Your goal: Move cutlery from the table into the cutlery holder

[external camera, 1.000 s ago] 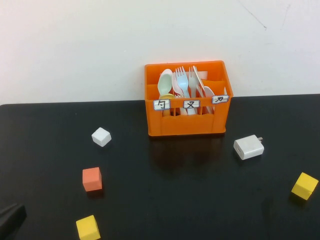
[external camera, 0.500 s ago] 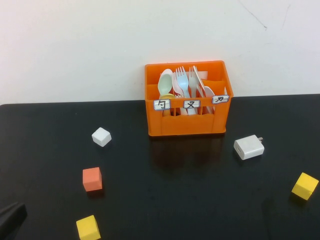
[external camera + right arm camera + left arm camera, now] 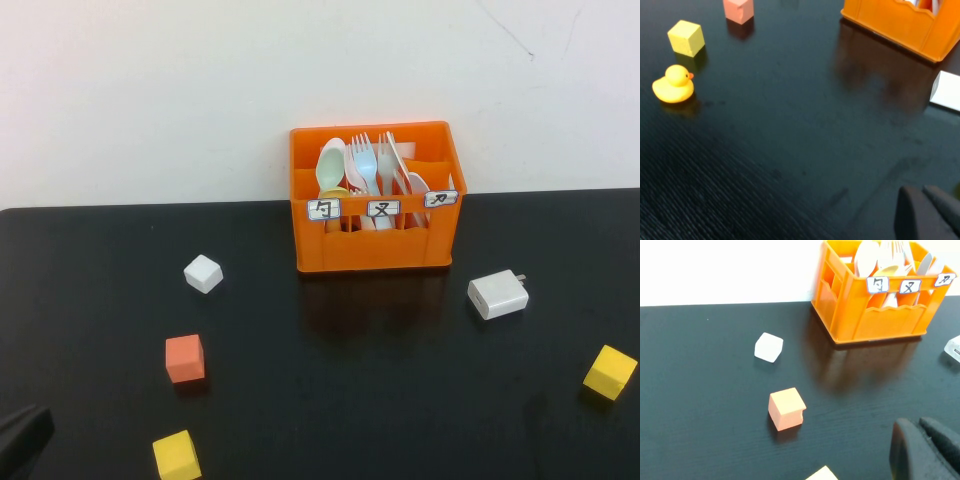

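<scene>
The orange cutlery holder [image 3: 375,245] stands at the back middle of the black table [image 3: 350,380]. The mint-green spoon [image 3: 331,165] stands upright in its left compartment and the cream-white knife [image 3: 399,162] leans in its right side, beside white and blue forks. The holder also shows in the left wrist view [image 3: 890,320] and the right wrist view [image 3: 900,25]. No cutlery lies on the table. My left gripper [image 3: 920,429] is shut and empty, raised at the near left corner [image 3: 22,438]. My right gripper [image 3: 921,194] is shut and empty over bare table, out of the high view.
A white cube [image 3: 203,273], an orange-red cube [image 3: 185,358] and a yellow cube [image 3: 176,456] lie at the left. A white charger [image 3: 498,294] and another yellow cube [image 3: 610,371] lie at the right. A yellow rubber duck [image 3: 673,85] shows in the right wrist view.
</scene>
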`<state>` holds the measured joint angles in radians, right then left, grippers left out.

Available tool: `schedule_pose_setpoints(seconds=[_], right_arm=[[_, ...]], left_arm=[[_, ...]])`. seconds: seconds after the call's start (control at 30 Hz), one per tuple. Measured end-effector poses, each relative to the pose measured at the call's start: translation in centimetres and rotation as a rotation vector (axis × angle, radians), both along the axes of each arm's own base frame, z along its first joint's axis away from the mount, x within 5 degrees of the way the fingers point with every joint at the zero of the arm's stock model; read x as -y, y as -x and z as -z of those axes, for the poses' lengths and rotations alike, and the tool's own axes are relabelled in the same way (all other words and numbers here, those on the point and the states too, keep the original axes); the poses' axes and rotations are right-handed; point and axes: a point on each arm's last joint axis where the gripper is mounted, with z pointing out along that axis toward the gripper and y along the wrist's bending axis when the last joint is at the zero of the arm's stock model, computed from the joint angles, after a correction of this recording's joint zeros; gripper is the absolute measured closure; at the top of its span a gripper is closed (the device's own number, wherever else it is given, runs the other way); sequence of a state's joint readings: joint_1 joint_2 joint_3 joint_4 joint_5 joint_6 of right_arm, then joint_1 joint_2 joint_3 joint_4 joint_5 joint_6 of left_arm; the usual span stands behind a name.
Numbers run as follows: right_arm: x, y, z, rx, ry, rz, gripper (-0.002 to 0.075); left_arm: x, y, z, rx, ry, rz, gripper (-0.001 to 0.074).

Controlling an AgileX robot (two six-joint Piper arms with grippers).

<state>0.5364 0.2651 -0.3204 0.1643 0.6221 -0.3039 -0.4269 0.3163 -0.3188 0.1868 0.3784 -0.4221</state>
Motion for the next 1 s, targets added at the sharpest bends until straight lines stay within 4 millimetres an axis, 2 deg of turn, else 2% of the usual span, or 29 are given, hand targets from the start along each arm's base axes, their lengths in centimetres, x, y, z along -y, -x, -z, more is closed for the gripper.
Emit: schedule_pose_setpoints(seconds=[0.2, 0.4, 0.5, 0.6, 0.8, 1.0], right_arm=[[0.0, 0.0, 0.0, 0.0, 0.0, 0.0, 0.0728], [0.0, 0.0, 0.0, 0.0, 0.0, 0.0, 0.0728], [0.0, 0.0, 0.0, 0.0, 0.0, 0.0, 0.0728], [0.0, 0.0, 0.0, 0.0, 0.0, 0.0, 0.0728], [0.0, 0.0, 0.0, 0.0, 0.0, 0.0, 0.0728], [0.0, 0.0, 0.0, 0.0, 0.0, 0.0, 0.0728]], left_arm=[[-0.4, 0.4, -0.1, 0.024, 0.017, -0.031, 0.0736], [-1.6, 1.2, 1.1, 0.057, 0.106, -0.197, 0.0736], [-2.0, 1.5, 2.5, 0.084, 0.127, -0.271, 0.0736], [-2.3, 1.8, 4.3, 0.11, 0.07, -0.314, 0.0736], [-2.4, 2.0, 8.4, 0.066, 0.035, -0.343, 0.0736], [-2.4, 2.0, 8.7, 0.038, 0.083, -0.359, 0.0736]])
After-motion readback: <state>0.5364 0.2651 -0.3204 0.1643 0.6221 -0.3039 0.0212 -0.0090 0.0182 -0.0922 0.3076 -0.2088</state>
